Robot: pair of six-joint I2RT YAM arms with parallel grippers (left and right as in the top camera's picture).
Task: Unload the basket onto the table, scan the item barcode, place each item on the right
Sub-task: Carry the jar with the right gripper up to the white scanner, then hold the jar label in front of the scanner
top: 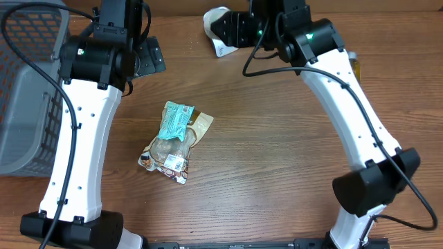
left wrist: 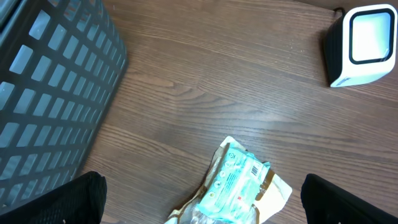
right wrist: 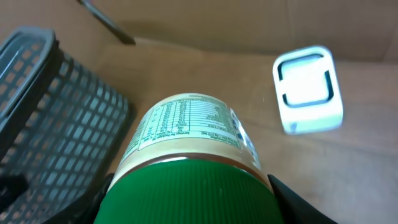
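Note:
My right gripper is shut on a jar with a ribbed green lid and a pale label of small print, its fingers on both sides of the lid. The jar points toward the white box-shaped scanner, which stands on the table ahead and to the right, apart from the jar. In the overhead view the right gripper hangs at the back of the table, and the jar is partly visible at its fingers. My left gripper is open and holds nothing.
A teal and tan snack packet lies in the middle of the table, below the left gripper. A dark mesh basket stands at the left edge. A small yellowish thing peeks out behind the right arm.

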